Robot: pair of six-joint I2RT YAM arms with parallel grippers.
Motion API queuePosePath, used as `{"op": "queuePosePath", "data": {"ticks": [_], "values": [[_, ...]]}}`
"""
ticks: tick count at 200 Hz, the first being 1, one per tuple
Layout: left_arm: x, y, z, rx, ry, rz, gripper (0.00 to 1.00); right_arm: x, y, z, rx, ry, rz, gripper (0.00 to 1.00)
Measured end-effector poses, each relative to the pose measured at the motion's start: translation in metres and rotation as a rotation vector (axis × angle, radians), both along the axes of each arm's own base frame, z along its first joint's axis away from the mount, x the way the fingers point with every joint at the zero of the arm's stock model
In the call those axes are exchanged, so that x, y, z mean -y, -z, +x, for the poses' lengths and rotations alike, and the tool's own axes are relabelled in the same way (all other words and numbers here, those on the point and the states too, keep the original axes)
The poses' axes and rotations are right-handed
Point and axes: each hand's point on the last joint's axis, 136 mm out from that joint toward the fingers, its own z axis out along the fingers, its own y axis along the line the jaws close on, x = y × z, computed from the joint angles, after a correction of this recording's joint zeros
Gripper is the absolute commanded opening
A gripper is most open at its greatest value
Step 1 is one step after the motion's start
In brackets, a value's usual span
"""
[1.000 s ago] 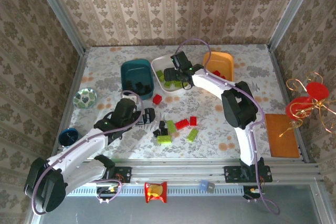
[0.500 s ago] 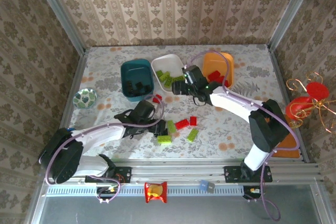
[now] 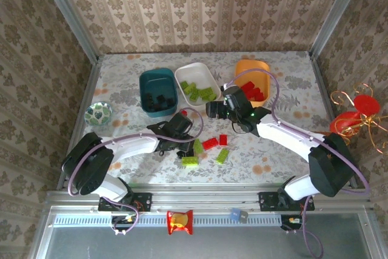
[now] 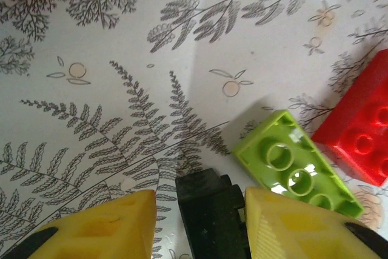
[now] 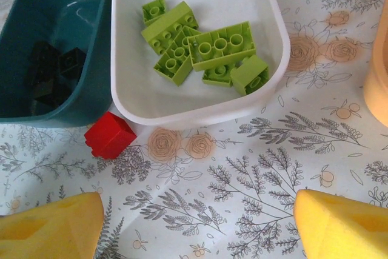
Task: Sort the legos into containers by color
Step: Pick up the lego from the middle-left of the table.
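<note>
My left gripper point(image 3: 185, 144) is down at the table. A black lego point(image 4: 212, 210) lies between its yellow fingers. The right finger point(image 4: 291, 222) touches it; a strip of table shows beside the left finger point(image 4: 103, 228), so the left gripper point(image 4: 200, 228) is open. A green lego point(image 4: 297, 165) and a red lego point(image 4: 361, 131) lie just beyond. My right gripper point(image 3: 212, 110) point(image 5: 194, 228) hangs wide open and empty over bare cloth, near the white container point(image 5: 200, 113) of green legos point(image 5: 206, 47). The teal container point(image 5: 97, 59) holds black legos point(image 5: 54, 71). The orange container point(image 3: 242, 65) holds red ones.
Loose green legos point(image 3: 198, 146) and red legos point(image 3: 210, 143) lie mid-table by the left gripper. One red lego point(image 5: 109, 134) sits against the teal and white containers. A small patterned dish point(image 3: 98, 112) stands at the left, and a red ornament point(image 3: 357, 116) stands outside the right rail.
The left gripper has moved right onto the black lego, and its jaws have narrowed around it. The right arm has drawn back from the white container toward the near side, still open.
</note>
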Motion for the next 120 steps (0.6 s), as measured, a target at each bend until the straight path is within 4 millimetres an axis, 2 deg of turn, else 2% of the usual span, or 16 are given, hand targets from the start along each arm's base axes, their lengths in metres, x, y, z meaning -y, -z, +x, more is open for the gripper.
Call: {"op": "queuePosePath", "data": {"ticks": [45, 83, 104, 120], "values": [[0.000, 0.004, 0.000, 0.001, 0.003, 0.020, 0.24, 0.002, -0.006, -0.002, 0.015, 0.004, 0.005, 0.83], [-0.003, -0.001, 0.002, 0.017, 0.000, 0.033, 0.23, 0.006, -0.010, -0.006, 0.027, 0.009, 0.010, 0.83], [-0.013, -0.028, 0.019, 0.066, -0.044, 0.005, 0.23, 0.009, -0.015, -0.008, 0.040, 0.012, 0.017, 0.83], [-0.028, -0.068, 0.052, 0.153, -0.135, -0.062, 0.24, 0.010, -0.017, -0.009, 0.045, 0.015, 0.018, 0.83]]}}
